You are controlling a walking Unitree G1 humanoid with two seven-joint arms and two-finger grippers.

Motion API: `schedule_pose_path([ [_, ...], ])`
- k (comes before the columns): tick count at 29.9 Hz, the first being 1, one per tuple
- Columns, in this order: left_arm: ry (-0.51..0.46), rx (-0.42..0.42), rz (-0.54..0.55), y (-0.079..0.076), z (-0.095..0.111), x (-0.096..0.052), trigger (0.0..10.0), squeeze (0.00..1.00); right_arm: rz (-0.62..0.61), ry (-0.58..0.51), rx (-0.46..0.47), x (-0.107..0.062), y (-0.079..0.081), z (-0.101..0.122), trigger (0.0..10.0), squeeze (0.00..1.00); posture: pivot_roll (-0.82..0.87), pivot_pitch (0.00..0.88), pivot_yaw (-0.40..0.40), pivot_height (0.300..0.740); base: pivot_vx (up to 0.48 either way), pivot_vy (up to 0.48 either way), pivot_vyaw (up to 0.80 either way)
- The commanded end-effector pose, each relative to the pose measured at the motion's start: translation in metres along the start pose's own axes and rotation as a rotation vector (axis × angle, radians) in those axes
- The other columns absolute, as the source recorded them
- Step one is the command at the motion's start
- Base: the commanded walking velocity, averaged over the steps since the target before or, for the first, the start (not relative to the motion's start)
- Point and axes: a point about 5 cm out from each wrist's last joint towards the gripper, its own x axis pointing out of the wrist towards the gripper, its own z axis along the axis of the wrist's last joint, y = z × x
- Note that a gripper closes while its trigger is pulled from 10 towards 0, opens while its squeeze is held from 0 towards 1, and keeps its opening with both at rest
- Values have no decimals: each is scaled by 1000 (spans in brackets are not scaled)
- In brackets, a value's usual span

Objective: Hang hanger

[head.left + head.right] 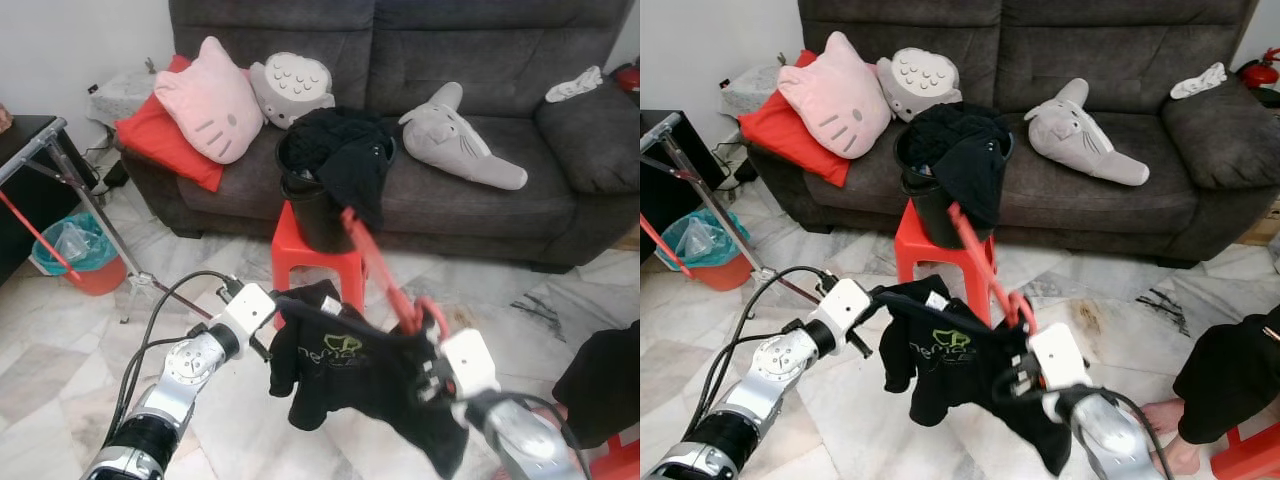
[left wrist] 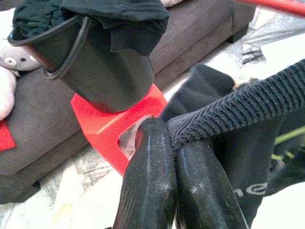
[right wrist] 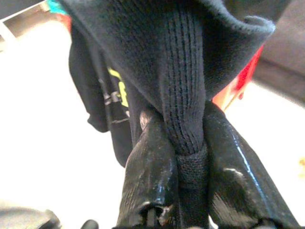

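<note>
Two claws carry one black shirt between them over the marble floor. My left claw is pressed together on a ribbed hem, and my right claw pinches another ribbed edge the same way. A red hanger rises from the shirt near my right claw, slanting up toward the black bucket on the red stool before the sofa. Nothing hangs from any rail yet, so I judge the hanging itself is left to do.
</note>
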Motion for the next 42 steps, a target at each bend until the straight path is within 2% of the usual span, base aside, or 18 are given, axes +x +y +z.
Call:
schedule_pose_path([
  [1,33,15,102,30,-4,-11,10000,0,-42,92,8,-13,-13,-12,10000,0,-53,24,70,740,0,0,0],
  [4,37,25,77,28,-4,-9,10000,0,-3,203,-37,-17,-11,-23,10000,0,-55,27,70,740,0,0,0],
  [6,34,29,57,27,-4,-8,10000,0,0,228,-48,-18,-11,-25,10000,0,-53,29,70,740,0,0,0],
  [7,42,59,21,25,-4,-8,10000,0,-42,278,-70,-19,-19,-28,10000,0,-50,32,69,740,0,0,0],
  [11,50,72,6,27,-5,-10,10000,0,-55,327,-76,-21,-24,-30,10000,0,-47,35,68,740,0,0,0],
  [14,31,65,52,35,-3,-12,10000,0,-22,379,-127,-24,-27,-33,10000,0,-45,39,66,740,0,0,0],
  [17,21,63,82,40,-1,-12,10000,0,-17,413,-141,-27,-29,-37,10000,0,-45,39,66,740,0,0,0],
  [18,6,59,126,44,1,-12,10000,0,14,459,-168,-30,-28,-42,10000,0,-44,41,66,740,0,0,0],
  [20,-11,55,160,48,4,-12,10000,0,52,480,-177,-32,-24,-45,10000,0,-45,41,65,740,0,0,0],
  [21,-24,55,194,51,6,-12,10000,0,102,469,-179,-33,-18,-45,10000,0,-45,42,65,740,0,0,0],
  [24,-34,54,210,52,8,-11,10000,0,143,455,-185,-33,-12,-44,10000,0,-45,43,65,740,0,0,0],
  [28,-32,38,178,48,7,-9,10000,0,106,376,-197,-28,-14,-33,10000,0,-49,44,68,740,0,0,0],
  [35,-9,42,161,44,5,-5,10000,0,229,267,-183,-33,4,-18,10000,0,-52,49,69,740,0,0,0],
  [40,-11,43,160,45,6,-3,10000,0,287,259,-163,-38,11,-16,10000,0,-57,50,70,740,0,0,0],
  [42,-14,44,158,46,8,-2,10000,0,306,307,-168,-42,11,-23,10000,0,-56,49,70,740,0,0,0],
])
